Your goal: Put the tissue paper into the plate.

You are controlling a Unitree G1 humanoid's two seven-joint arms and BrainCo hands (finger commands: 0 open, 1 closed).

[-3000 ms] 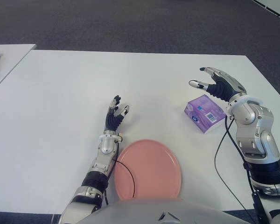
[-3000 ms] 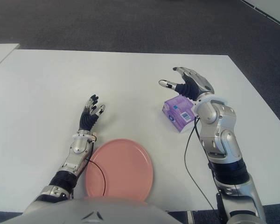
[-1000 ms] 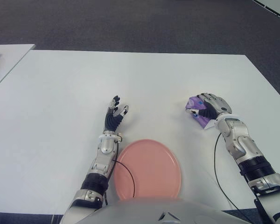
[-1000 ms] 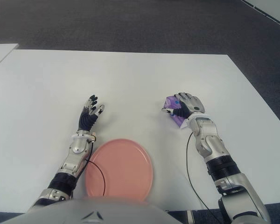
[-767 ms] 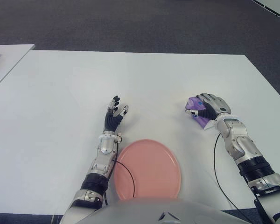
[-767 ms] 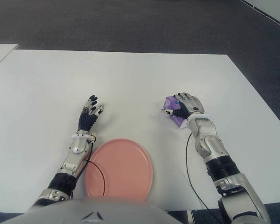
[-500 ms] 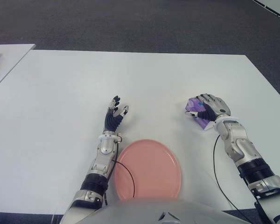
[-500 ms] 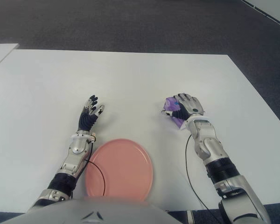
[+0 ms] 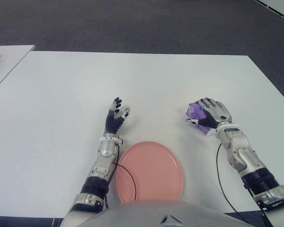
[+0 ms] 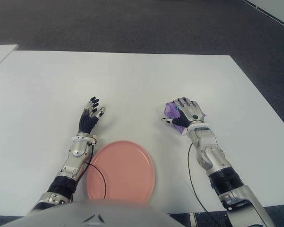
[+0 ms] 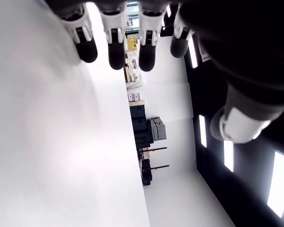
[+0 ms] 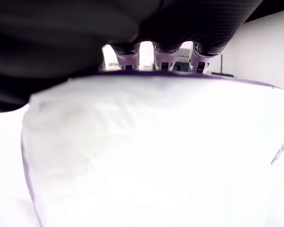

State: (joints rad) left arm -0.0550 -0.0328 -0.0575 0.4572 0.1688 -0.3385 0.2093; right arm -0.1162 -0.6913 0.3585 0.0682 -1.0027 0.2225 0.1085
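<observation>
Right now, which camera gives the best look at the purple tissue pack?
The left eye view: tissue pack under the right hand, on the table. The right eye view matches; the right wrist view is a close blur; the left wrist view lacks it.

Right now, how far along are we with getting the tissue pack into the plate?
Done: the right hand is open over the purple tissue pack. In hand: the grasp; the pack looks still down at the white table. Left: lift it and carry it to the pink plate, which holds nothing. The left hand shows open beside the plate.
</observation>
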